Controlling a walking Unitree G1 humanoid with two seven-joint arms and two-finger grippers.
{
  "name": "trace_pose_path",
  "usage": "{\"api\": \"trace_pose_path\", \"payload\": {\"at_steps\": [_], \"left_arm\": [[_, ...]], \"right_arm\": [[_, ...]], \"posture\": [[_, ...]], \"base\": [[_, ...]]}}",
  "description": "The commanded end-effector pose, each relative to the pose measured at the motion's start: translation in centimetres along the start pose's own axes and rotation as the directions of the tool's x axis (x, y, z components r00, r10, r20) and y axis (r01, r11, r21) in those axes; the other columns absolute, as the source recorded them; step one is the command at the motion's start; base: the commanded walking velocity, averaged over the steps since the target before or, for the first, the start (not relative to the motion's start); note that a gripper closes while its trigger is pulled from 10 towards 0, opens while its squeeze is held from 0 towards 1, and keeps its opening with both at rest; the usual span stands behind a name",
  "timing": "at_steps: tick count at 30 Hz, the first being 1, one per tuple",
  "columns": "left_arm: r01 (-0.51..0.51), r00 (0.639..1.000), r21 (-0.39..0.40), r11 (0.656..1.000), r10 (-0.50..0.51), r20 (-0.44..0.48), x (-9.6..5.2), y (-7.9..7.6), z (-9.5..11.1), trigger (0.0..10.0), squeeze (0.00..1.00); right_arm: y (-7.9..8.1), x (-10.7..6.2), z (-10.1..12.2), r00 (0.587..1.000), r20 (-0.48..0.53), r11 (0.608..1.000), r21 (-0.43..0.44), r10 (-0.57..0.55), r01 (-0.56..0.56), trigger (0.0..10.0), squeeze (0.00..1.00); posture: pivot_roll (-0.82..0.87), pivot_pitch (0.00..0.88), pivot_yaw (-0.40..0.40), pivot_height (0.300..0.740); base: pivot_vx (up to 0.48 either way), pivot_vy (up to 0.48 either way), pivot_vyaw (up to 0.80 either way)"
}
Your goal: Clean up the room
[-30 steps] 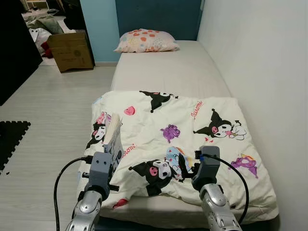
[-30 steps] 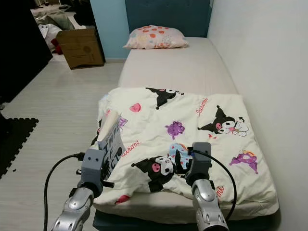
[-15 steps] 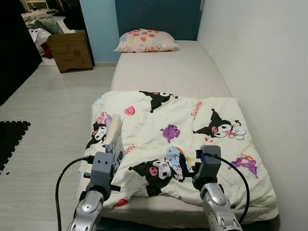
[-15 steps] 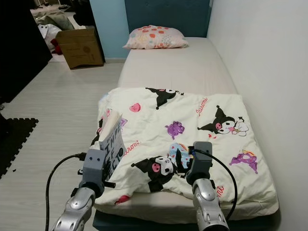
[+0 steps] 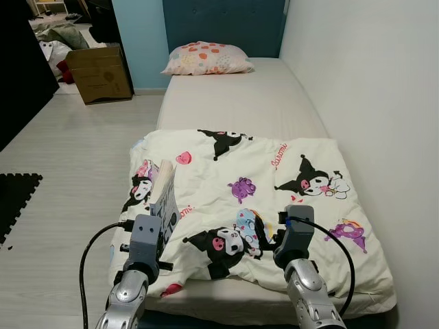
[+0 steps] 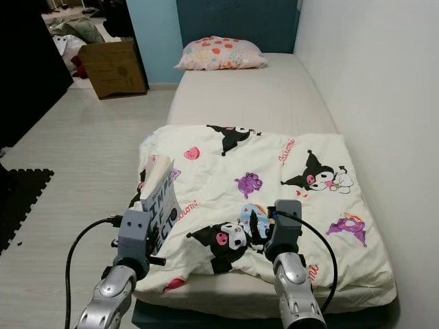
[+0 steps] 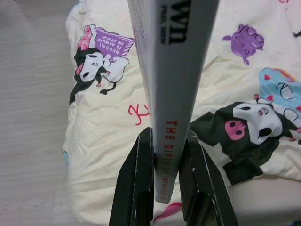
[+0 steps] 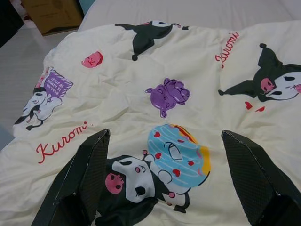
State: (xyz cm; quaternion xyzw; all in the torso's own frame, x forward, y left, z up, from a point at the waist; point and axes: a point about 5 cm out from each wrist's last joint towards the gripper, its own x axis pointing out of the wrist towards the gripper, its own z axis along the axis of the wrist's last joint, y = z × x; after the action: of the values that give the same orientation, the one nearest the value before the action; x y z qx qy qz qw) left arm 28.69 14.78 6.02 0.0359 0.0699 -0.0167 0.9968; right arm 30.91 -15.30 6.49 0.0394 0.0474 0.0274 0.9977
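One book (image 7: 171,94) between left gripper (image 7: 167,174) fingers.

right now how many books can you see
1. A single book is clamped upright by its spine in the left gripper, above the near left corner of the Kuromi blanket. More may lie in the cardboard box.

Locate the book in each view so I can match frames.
Left eye: book lower left, above the left tool.
Right eye: lower left.
Left wrist: centre, spine toward camera, clamped between the black fingers.
Right wrist: not in it.
Shared landmark: purple print on the blanket.
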Motion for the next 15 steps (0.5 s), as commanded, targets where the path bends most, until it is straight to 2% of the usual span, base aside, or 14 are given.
{"api": "trace_pose_path", "payload": {"at_steps": [1, 15], "left_arm": [[-0.009, 1.000, -0.016, 1.000, 0.009, 0.010, -0.16, 0.17, 0.18, 10.0, 0.00], [-0.003, 1.000, 0.014, 1.000, 0.002, 0.013, -0.31, 0.32, 0.16, 10.0, 0.00]], "right_arm": [[0.14, -0.22, -0.68, 1.000, -0.022, 1.000, 0.005, 0.000, 0.000, 10.0, 0.00], [0.27, -0.36, -0.96, 1.000, -0.030, 1.000, 0.006, 0.002, -0.002, 10.0, 0.00]], "posture": [[-0.03, 0.132, 0.016, 0.740], [-0.03, 0.122, 0.018, 0.740]], "base": [[0.000, 0.000, 0.00], [0.000, 0.000, 0.00]]}}
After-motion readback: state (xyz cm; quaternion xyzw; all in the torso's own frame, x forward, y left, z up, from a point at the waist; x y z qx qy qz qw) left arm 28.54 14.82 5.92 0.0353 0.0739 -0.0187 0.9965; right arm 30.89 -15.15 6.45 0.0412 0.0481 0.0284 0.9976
